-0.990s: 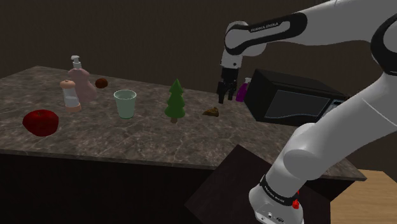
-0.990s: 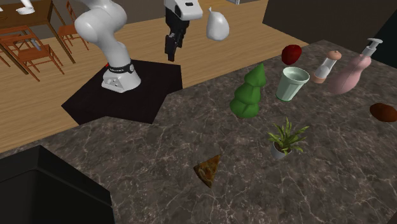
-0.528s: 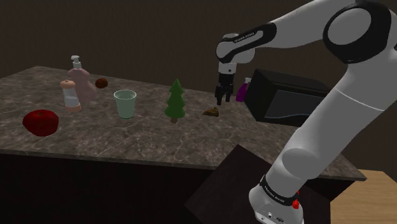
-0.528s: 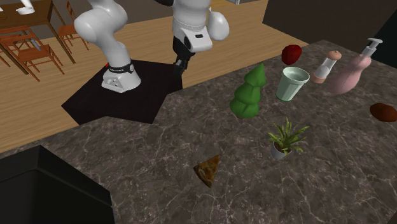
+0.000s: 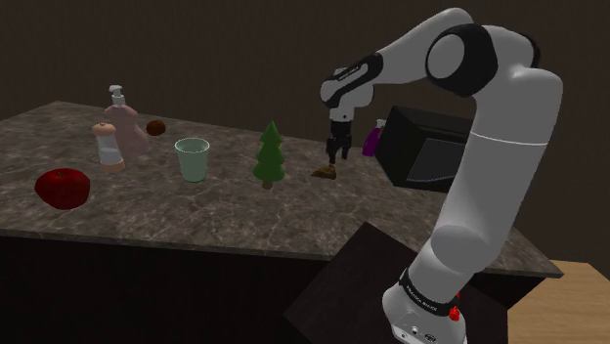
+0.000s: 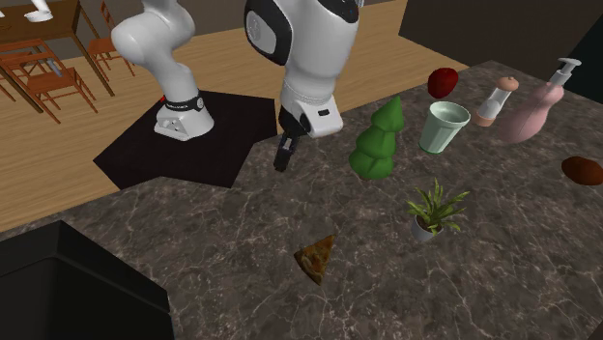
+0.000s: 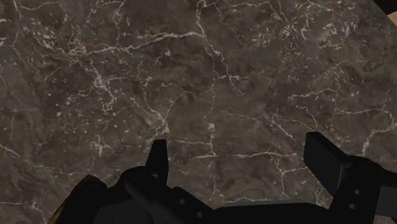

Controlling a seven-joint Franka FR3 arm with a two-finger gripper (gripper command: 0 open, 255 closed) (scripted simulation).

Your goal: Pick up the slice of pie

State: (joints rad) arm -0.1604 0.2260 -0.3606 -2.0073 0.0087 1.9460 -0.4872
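Now above the counter (image 6: 193, 251), still short of the pie (image 6: 315, 259)

Across the last second the arm swings in and comes down. The gripper (image 6: 282, 155) leaves the air over the floor by the stand and now hangs above the counter's near edge in the second exterior view. In the shoulder view the gripper (image 5: 335, 156) sits lower and a little further left than a second ago, its tips just above the pie (image 5: 325, 172), between the tree (image 5: 269, 154) and the microwave (image 5: 440, 151).

The pie itself does not move. It lies flat on the counter, near the plant (image 6: 432, 211).

The jaws stand wide apart with nothing in them, and in the wrist view bare marble lies between the fingers (image 7: 158, 156). A brown sliver (image 7: 67, 205) beside the hand's body may be the pie, but I cannot tell.

So the approach looks mostly done, I judge. What remains is to centre the open jaws over the pie, lower them, and close.
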